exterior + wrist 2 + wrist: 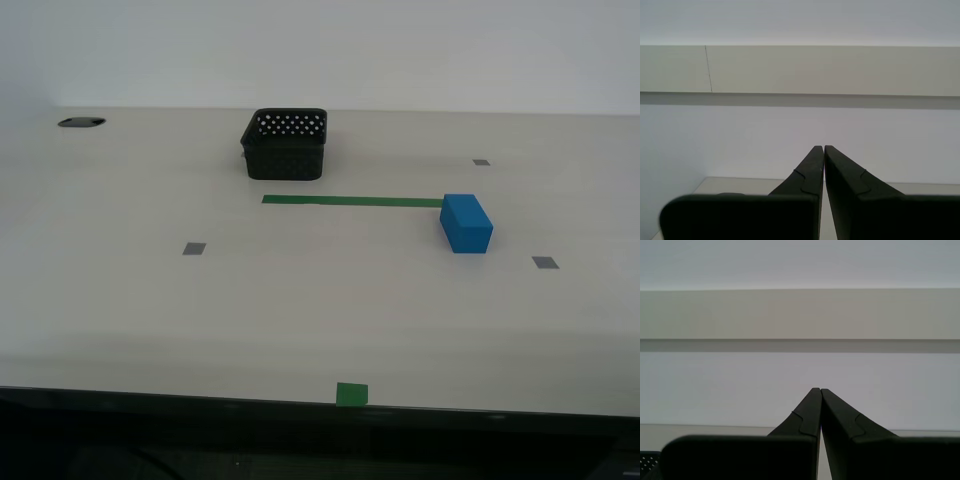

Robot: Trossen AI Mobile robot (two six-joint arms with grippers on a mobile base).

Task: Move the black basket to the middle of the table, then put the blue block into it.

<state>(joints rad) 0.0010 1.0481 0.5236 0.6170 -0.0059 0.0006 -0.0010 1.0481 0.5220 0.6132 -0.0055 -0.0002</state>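
Note:
The black basket (285, 144) stands upright on the table (300, 300) at the back, a little toward the exterior view's left of centre, behind a green tape strip (350, 200). The blue block (466, 223) lies at the strip's end on the exterior view's right. Neither arm shows in the exterior view. My first gripper (818, 390) is shut and empty, pointing at the wall; a bit of the basket (646, 462) shows at the edge of its view. My second gripper (821, 147) is shut and empty, also facing the wall.
Small grey square marks (194, 248) (545, 262) (481, 161) dot the table. A green tape square (351, 393) sits at the dark front edge. A dark oval hole (80, 122) is at the back on the exterior view's left. A white wall stands behind.

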